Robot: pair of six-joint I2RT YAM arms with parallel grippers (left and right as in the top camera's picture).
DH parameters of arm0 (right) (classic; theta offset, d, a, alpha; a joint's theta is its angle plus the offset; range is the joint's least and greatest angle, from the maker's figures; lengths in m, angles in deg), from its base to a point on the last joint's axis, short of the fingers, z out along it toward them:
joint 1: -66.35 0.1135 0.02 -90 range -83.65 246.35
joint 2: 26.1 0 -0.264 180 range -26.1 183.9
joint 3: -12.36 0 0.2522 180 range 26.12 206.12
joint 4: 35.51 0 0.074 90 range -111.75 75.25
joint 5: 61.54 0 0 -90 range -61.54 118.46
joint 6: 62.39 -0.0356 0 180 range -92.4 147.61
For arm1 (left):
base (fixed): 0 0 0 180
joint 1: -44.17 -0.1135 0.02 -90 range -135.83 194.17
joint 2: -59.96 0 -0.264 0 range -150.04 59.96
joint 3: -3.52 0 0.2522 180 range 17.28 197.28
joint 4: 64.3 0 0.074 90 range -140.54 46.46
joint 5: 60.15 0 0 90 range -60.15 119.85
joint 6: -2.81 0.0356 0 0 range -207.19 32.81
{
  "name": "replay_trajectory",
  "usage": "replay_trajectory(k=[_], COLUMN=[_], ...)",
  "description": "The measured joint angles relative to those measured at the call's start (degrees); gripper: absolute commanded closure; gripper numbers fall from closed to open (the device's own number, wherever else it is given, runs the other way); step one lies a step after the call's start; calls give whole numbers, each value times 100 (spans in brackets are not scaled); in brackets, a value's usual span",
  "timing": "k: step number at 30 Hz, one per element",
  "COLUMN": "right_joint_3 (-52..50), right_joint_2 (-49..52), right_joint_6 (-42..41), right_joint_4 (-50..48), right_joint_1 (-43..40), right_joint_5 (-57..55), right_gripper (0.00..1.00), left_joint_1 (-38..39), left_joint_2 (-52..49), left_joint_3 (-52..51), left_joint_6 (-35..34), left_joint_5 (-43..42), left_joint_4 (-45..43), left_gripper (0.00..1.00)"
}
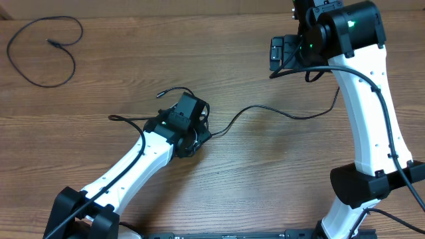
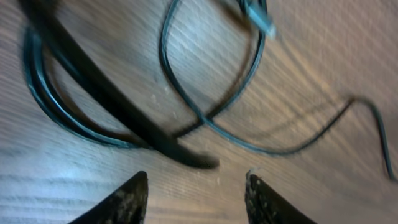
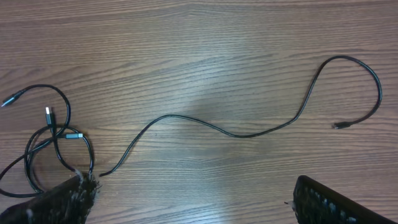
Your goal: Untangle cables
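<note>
Thin black cables form a tangle (image 3: 50, 146) with silver-tipped plug ends at the left of the right wrist view. In the overhead view my left gripper (image 1: 188, 114) sits over this tangle and hides most of it. It is open, and in the left wrist view (image 2: 198, 177) crossed cable loops (image 2: 205, 118) lie just ahead of its fingers. One long cable (image 1: 265, 109) runs right from the tangle; it also shows in the right wrist view (image 3: 236, 132). My right gripper (image 1: 279, 53) is open and empty, high above the table (image 3: 193, 186).
A separate black cable (image 1: 43, 53) lies in a loose loop at the far left corner of the wooden table (image 1: 265, 179). The right arm's white column (image 1: 368, 133) stands at the right. A thick black robot cable (image 2: 106, 93) crosses the left wrist view.
</note>
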Motion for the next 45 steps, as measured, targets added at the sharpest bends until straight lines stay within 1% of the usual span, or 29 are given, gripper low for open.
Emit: replay_trajectory(k=[2, 6, 7, 9, 10, 11, 12, 14, 18, 20, 23, 26, 27, 32, 36, 40, 45], right_joint_3=[0, 0, 0, 0, 0, 0, 0, 0, 0, 0, 0, 0, 0, 0, 0, 0, 0], right_joint_2=[0, 0, 0, 0, 0, 0, 0, 0, 0, 0, 0, 0, 0, 0, 0, 0, 0], right_joint_6=[0, -2, 0, -2, 0, 0, 0, -2, 0, 0, -2, 0, 0, 2, -2, 2, 2], right_joint_4=[-2, 2, 0, -2, 0, 0, 0, 2, 2, 0, 0, 0, 2, 0, 0, 0, 0], right_joint_1=[0, 0, 0, 0, 0, 0, 0, 0, 0, 0, 0, 0, 0, 0, 0, 0, 0], right_joint_5=[0, 2, 0, 0, 0, -2, -2, -2, -2, -2, 0, 0, -2, -2, 0, 0, 0], right_gripper=[0, 0, 0, 0, 0, 0, 0, 0, 0, 0, 0, 0, 0, 0, 0, 0, 0], left_joint_1=[0, 0, 0, 0, 0, 0, 0, 0, 0, 0, 0, 0, 0, 0, 0, 0, 0], left_joint_2=[0, -7, -20, -72, -101, -138, -179, -249, -278, -260, -105, 284, 503, 1394, 1722, 1762, 1751], left_joint_3=[0, -72, -87, -96, -96, -96, -96, -101, -107, -96, 131, 780, 1161, 2924, 3965, 4728, 4916], left_joint_6=[-26, -42, -42, -42, -42, -42, -37, -90, 37, 221, 693, 1193, 1342, 1687, 1862, 2022, 2179], left_joint_5=[262, 763, 835, 944, 970, 997, 1021, 1045, 1064, 1027, 841, 579, 490, 286, 269, 299, 660], left_joint_4=[-85, -527, -645, -844, -887, -916, -942, -953, -949, -940, -874, -697, -645, -555, -592, -870, -1333], left_gripper=[47, 47, 48, 53, 62, 73, 96, 96, 96, 96, 96, 96, 96, 96, 96, 96, 96])
